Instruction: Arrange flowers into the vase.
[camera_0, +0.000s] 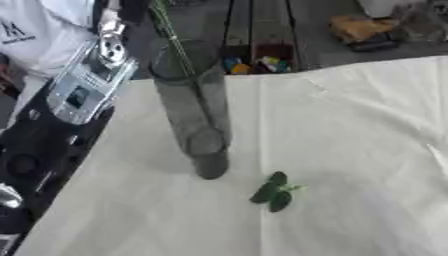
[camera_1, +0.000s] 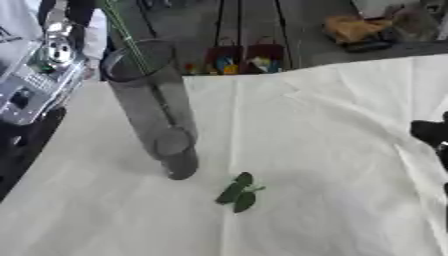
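- A tall see-through vase (camera_1: 153, 107) stands on the worktop (camera_0: 350, 150), which is covered with a white cloth.
- A thin green stem (camera_1: 131, 42) is in the vase. It leans toward the far side and sticks out past the rim. Its top goes out of the picture, so no bloom shows.
- A small sprig of green leaves (camera_0: 275, 192) lies flat on the cloth, near the foot of the vase and a bit to its right. It does not touch the vase.
- The robot's left arm (camera_0: 83, 85), silver and black, comes in along the left edge, just beside the vase. Its hand shows in part at the top left in both views.
- At the right edge of the right eye view, a black bit of the right hand (camera_1: 432, 134) pokes in above the cloth. I cannot tell if its fingers are open or curled. It is well apart from the vase and the leaves.
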